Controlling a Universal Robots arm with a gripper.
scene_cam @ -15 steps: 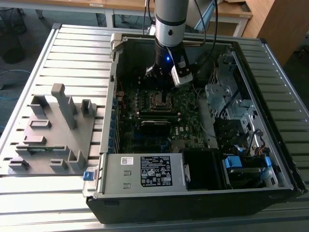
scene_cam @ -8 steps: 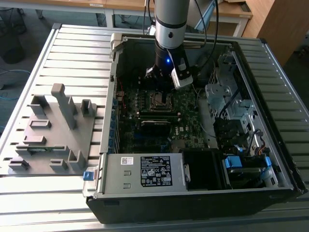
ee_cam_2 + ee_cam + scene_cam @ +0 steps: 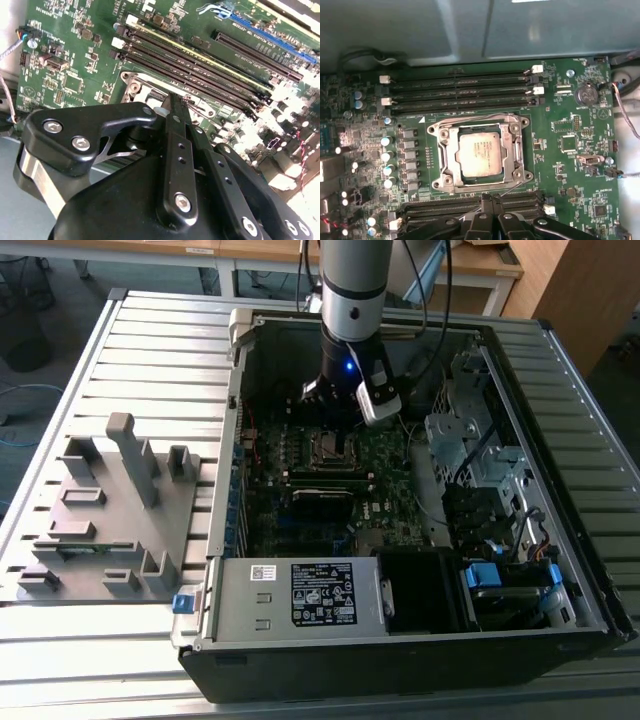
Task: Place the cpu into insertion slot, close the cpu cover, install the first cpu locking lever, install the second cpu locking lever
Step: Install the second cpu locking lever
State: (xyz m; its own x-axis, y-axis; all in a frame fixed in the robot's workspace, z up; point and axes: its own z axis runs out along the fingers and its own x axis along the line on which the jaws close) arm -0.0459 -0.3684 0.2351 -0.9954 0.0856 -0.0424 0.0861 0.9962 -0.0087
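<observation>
In the exterior view, the silver-grey box with a black label (image 3: pixel 322 593) is sitting nearest the camera, at the front of the open computer case (image 3: pixel 590 570). Behind it the green board (image 3: pixel 385 515) is lying flat inside the case. The robot arm (image 3: pixel 355 285) is reaching down from above, and its gripper (image 3: pixel 335 400) is hanging over the back part of the board. The slot (image 3: pixel 333 447) is lying just in front of the gripper, a small dark square with a shiny rim. A grey holder block (image 3: pixel 110 505) is resting on the table (image 3: pixel 60 650) at the exterior view's left, right beside the case.

In the second wrist view, the black gripper (image 3: pixel 176 102) is sitting closest. Its fingers (image 3: pixel 172 125) are pressing together and holding nothing. The tips are hovering right beside the silver rim of the slot (image 3: pixel 135 85). Long black memory slots (image 3: pixel 200 65) are running just past it.

In the first wrist view, the finger tips (image 3: pixel 486 200) are poking in, still together, near the slot's edge. The chip (image 3: pixel 480 154) is lying flat in the slot (image 3: pixel 447 181). The cover (image 3: pixel 512 150) is lying down around the chip, and the chip's top is showing through its open middle. A thin wire lever (image 3: pixel 470 118) is running along the slot's far side. I cannot tell if it is hooked.
</observation>
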